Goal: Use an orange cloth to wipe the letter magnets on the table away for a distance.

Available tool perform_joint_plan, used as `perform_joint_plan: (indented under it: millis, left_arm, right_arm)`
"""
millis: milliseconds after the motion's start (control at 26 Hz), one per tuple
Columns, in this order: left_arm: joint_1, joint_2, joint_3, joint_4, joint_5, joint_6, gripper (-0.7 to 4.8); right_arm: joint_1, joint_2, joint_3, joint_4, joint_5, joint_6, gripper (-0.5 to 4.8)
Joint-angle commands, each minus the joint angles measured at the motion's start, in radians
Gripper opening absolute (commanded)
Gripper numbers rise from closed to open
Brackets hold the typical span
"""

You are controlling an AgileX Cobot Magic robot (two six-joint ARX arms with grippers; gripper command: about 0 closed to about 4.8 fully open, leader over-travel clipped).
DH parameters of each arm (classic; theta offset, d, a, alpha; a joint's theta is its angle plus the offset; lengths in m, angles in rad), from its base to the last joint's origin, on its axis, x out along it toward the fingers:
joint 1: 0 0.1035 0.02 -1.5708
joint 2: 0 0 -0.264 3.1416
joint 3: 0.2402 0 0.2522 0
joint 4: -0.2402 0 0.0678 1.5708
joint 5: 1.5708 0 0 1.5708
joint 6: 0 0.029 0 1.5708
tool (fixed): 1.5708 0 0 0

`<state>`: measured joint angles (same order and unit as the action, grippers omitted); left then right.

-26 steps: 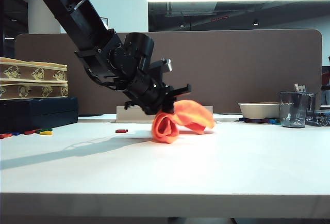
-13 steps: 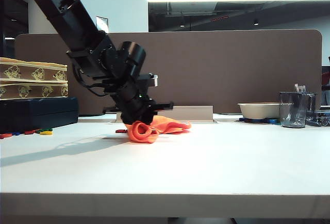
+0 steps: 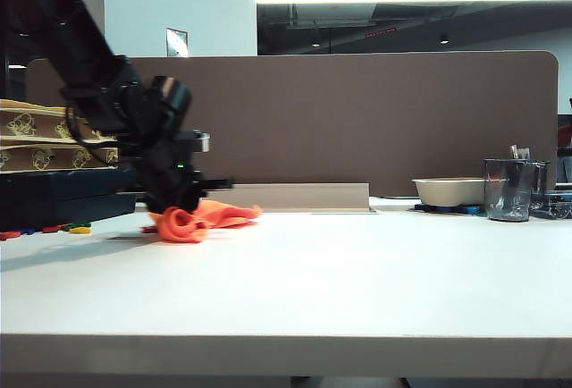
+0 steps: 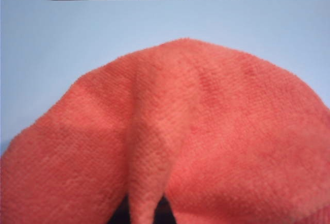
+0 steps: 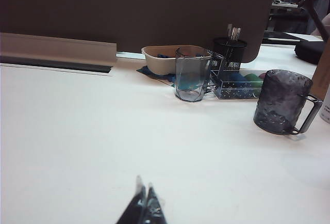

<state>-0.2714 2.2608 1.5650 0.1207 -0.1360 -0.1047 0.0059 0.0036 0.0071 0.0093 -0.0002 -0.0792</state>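
The orange cloth lies rumpled on the white table at the left, pinched at its near end by my left gripper, which points down onto it. In the left wrist view the cloth fills most of the frame, and a fold runs between the dark fingertips of the left gripper. A few letter magnets lie at the far left edge, and a red one shows just left of the cloth. My right gripper is shut and empty above bare table.
Stacked patterned boxes on a black case stand at the back left. A brown partition runs along the back. At the right are a beige bowl, a clear glass, a dark mug and a pen holder.
My left gripper has swept the orange cloth leftward across the table, from near the middle to the left side. The red magnet ahead of it has gone left with it.
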Motion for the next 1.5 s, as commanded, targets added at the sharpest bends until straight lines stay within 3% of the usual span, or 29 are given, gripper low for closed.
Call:
perform_joint_plan:
  millis: [38,269,346,616,1001,1155,1309,1501]
  left_arm:
    - [0.056,-0.011,0.002,-0.040,-0.010,0.004,-0.06]
    - [0.178,-0.018,0.004,-0.072,-0.004,0.004,-0.06]
    - [0.214,-0.034,0.004,-0.071,0.053,0.014,-0.06]
    - [0.212,-0.113,0.004,-0.015,0.114,0.156,-0.06]
    - [0.145,-0.308,0.000,-0.061,0.190,0.157,-0.06]
    - [0.084,-0.406,-0.008,-0.139,0.205,0.167,-0.06]
    - [0.003,-0.539,-0.070,-0.146,0.212,0.229,-0.06]
    - [-0.051,-0.626,-0.132,-0.164,0.253,0.229,-0.06]
  right_arm:
    - [0.000,-0.004,-0.008,0.010,0.001,0.001,-0.05]
    - [0.000,-0.004,-0.008,0.010,0.001,0.001,-0.05]
    - [0.000,-0.004,-0.008,0.010,0.001,0.001,-0.05]
    - [0.000,-0.004,-0.008,0.010,0.001,0.001,-0.05]
    - [0.000,-0.004,-0.008,0.010,0.001,0.001,-0.05]
    - [0.000,-0.004,-0.008,0.010,0.001,0.001,-0.05]
    - [0.000,-0.004,-0.008,0.010,0.001,0.001,-0.05]
    - [0.000,-0.004,-0.008,0.010,0.001,0.001,-0.05]
